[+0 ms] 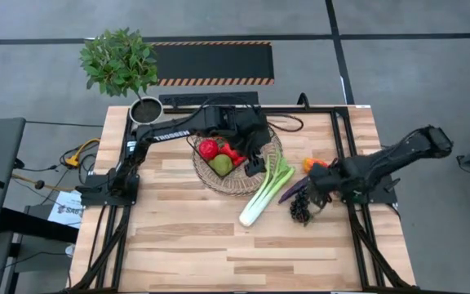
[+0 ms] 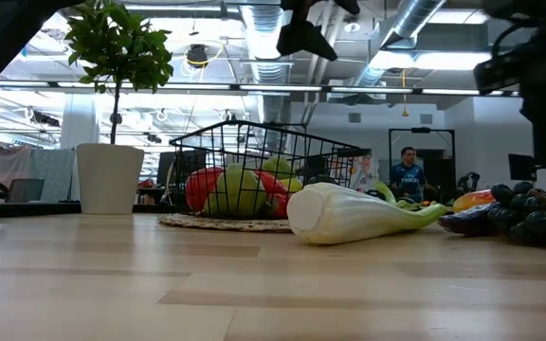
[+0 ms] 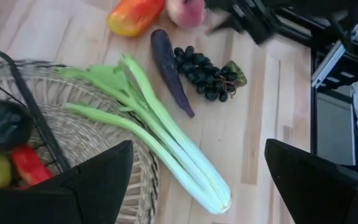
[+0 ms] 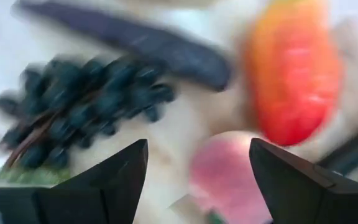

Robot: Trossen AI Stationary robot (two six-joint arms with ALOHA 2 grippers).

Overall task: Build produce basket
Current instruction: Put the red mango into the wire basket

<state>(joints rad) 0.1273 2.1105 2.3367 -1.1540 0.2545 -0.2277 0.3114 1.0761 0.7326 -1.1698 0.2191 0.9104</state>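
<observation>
Wide-open, empty left gripper (image 3: 194, 180) hovers over the long white-green leek (image 3: 160, 134); only overhead shows "TROSSEN" on the left arm (image 1: 167, 135); the right gripper (image 4: 197, 174), also open, holds nothing.

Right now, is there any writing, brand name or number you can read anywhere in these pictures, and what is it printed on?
"TROSSEN": white letters along the left arm, seen from above.
White sheet on the floor beside the table: printed, but too small to read.
The basket, the leek, the grapes and the plant pot show no lettering.
</observation>
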